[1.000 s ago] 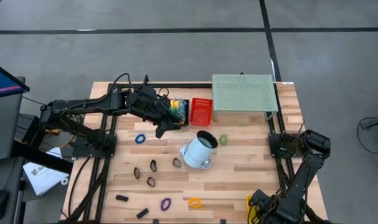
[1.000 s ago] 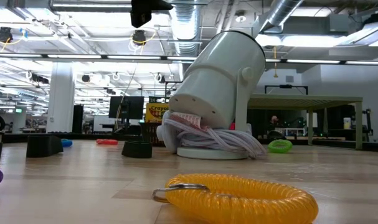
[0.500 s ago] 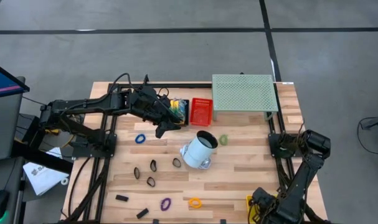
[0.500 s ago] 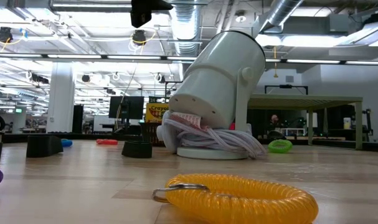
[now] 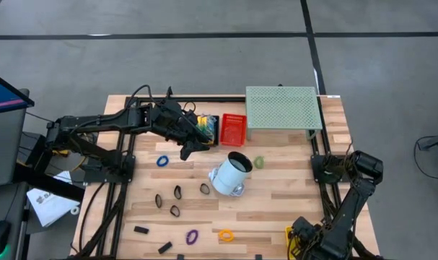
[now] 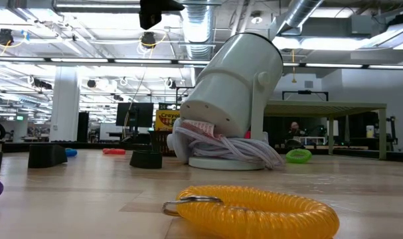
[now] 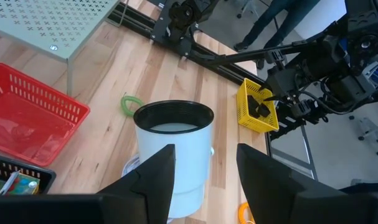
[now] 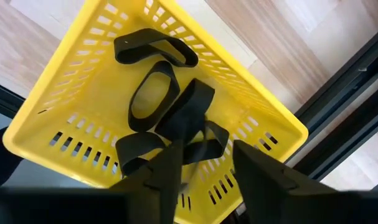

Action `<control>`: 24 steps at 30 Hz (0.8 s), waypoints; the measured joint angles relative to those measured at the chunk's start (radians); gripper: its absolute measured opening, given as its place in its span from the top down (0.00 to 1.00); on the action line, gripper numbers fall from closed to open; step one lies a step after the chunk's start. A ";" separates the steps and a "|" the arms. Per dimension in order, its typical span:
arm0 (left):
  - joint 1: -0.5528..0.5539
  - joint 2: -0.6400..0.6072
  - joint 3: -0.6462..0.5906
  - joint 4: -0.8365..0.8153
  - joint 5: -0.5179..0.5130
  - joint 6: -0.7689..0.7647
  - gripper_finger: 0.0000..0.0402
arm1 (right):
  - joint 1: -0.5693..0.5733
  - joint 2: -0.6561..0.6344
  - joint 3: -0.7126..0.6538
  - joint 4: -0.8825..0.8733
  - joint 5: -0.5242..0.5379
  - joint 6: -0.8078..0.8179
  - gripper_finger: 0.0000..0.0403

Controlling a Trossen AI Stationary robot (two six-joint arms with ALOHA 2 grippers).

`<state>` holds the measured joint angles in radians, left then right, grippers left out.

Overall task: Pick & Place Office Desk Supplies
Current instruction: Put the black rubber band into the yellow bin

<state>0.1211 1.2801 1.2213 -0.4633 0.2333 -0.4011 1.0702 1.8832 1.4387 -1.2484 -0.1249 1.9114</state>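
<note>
The bench carries three baskets: a black one and a red one side by side near the far edge, and a yellow one at the near right corner. A green perforated shelf stands at the far right. A white cup-shaped container, tilted on its base, sits near the centre of the bench. Loose on the bench are four black rubber-band rings left of the container, one blue ring toward the left edge, one green ring just right of the container, one purple ring and one orange coil ring near the near edge, and two black binder clips at the near left. The black basket holds yellow-green crayon boxes. The left gripper hangs just beside the black basket on its near side, fingers apart with nothing between them; the blue ring lies near it, toward the left edge. The right gripper hangs directly over the yellow basket, fingers apart and empty; at least four black bands lie in a loose pile in that basket beneath it.
</note>
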 joint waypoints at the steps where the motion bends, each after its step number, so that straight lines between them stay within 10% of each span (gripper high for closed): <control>1: 0.000 0.000 0.000 0.000 0.000 0.000 0.58 | 0.000 0.000 0.000 0.000 0.000 0.000 0.61; 11: 0.000 0.000 0.000 0.000 0.000 0.006 0.58 | -0.014 -0.002 0.000 -0.044 0.006 -0.007 0.47; 24: -0.020 -0.038 0.000 -0.238 0.049 0.028 0.58 | -0.072 -0.194 0.000 -0.303 0.292 0.079 0.52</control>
<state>0.1006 1.2421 1.2217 -0.7011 0.2827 -0.3729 0.9987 1.6888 1.4387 -1.5511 0.1671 1.9906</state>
